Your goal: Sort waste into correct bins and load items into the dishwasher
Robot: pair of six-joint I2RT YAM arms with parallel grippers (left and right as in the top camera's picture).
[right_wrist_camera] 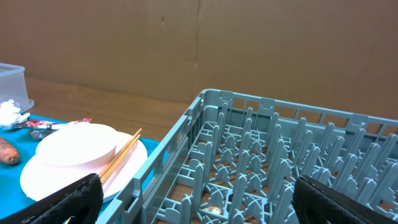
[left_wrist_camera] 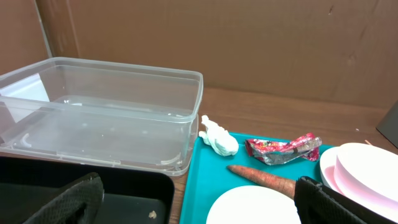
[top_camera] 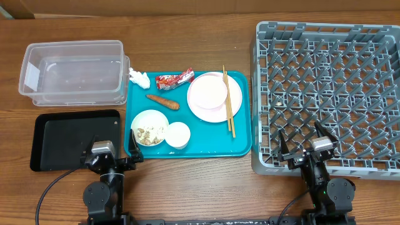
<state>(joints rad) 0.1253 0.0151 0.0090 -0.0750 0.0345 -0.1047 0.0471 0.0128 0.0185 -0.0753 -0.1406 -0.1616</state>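
Grey rack (right_wrist_camera: 280,155) fills the centre and right of frame, pegs upright. Pink plate (right_wrist_camera: 50,182) sits lower left on the teal tray (right_wrist_camera: 12,169), just beside the rack wall, with a round raised thing on it that I can't identify. Chopsticks (right_wrist_camera: 121,152) lie across the plate's right edge. Far left: carrot (right_wrist_camera: 6,151) cut by the frame edge, wrapper (right_wrist_camera: 56,124) and tissue (right_wrist_camera: 9,112) behind the plate, tub (right_wrist_camera: 12,81) corner upper left. Right gripper (right_wrist_camera: 196,182) has its black fingers (right_wrist_camera: 68,199) in both bottom corners, spread wide.
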